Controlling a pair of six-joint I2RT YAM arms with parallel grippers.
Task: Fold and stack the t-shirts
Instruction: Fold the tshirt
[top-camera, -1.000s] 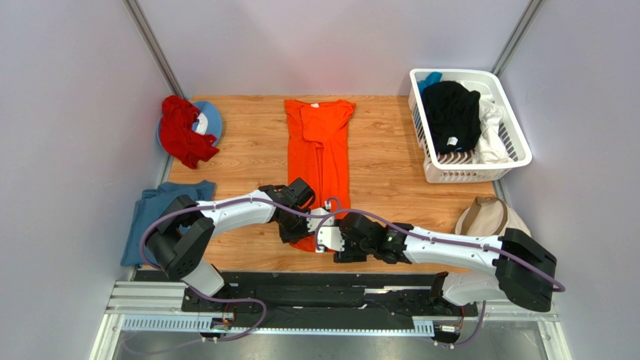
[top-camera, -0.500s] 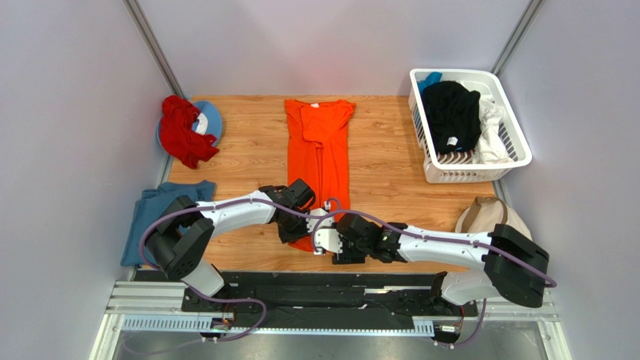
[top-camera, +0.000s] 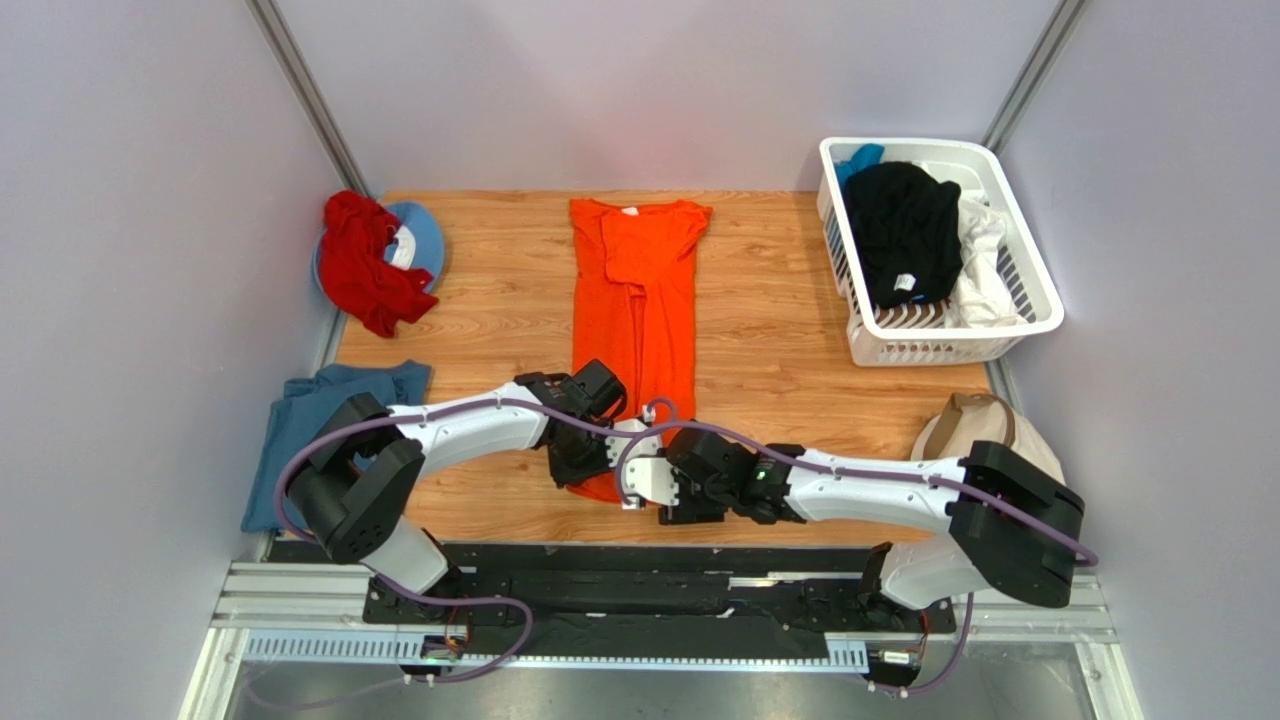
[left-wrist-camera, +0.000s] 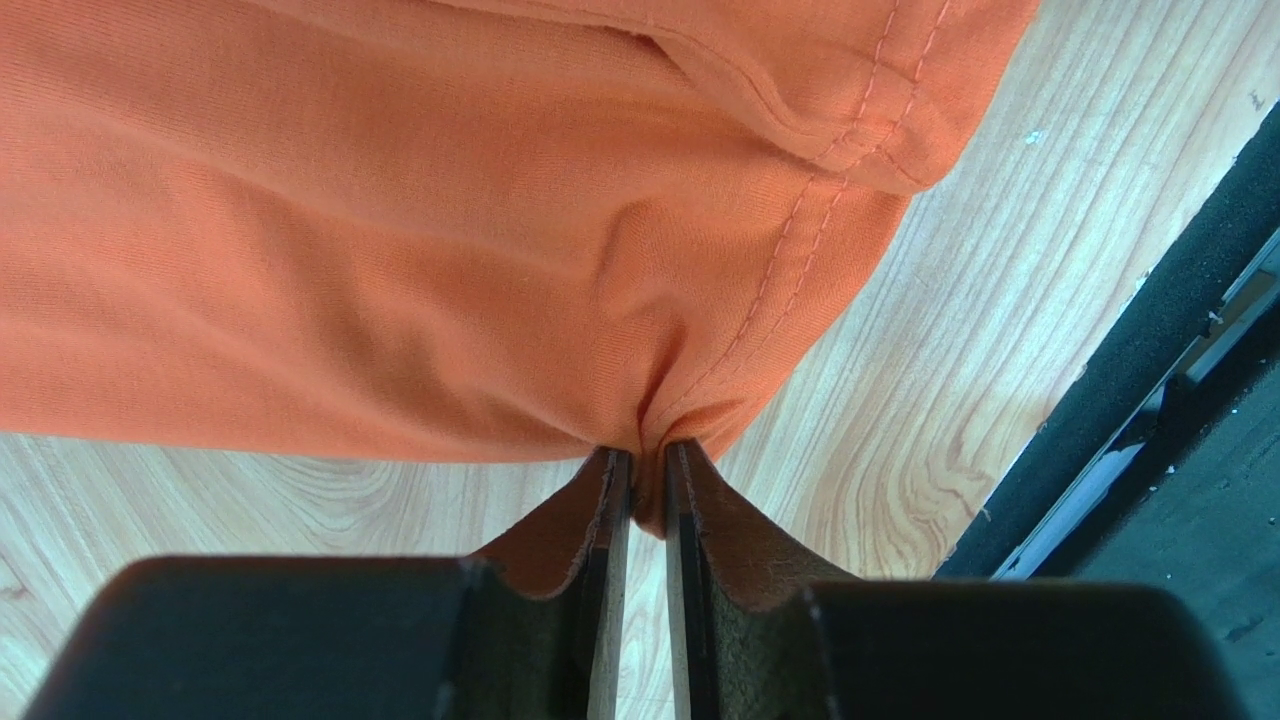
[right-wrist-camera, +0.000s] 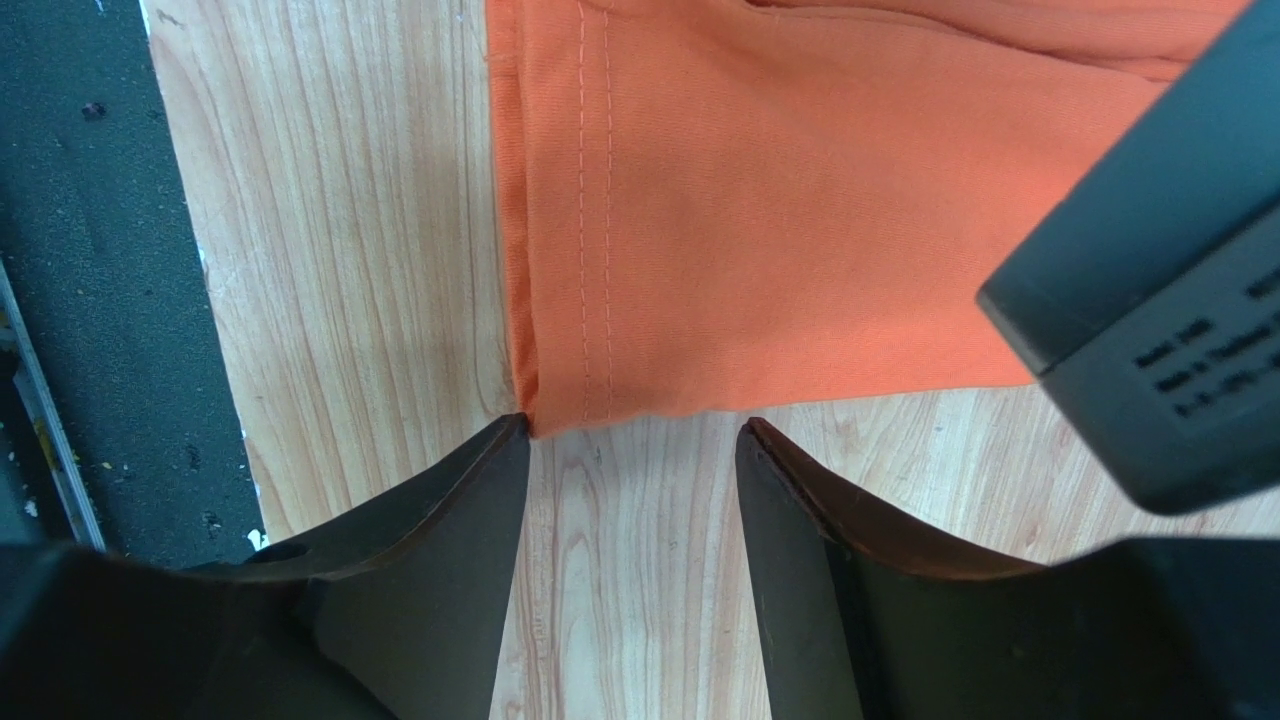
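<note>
My left gripper (left-wrist-camera: 639, 450) pinches the shirt (left-wrist-camera: 376, 225) hem; my right gripper (right-wrist-camera: 631, 435), spread at the corner, could close short and miss.

My left gripper (top-camera: 586, 465) and right gripper (top-camera: 634, 488) sit at the near hem of the orange t-shirt (top-camera: 643, 285) (folded long and narrow on the table (top-camera: 496, 300)).
</note>
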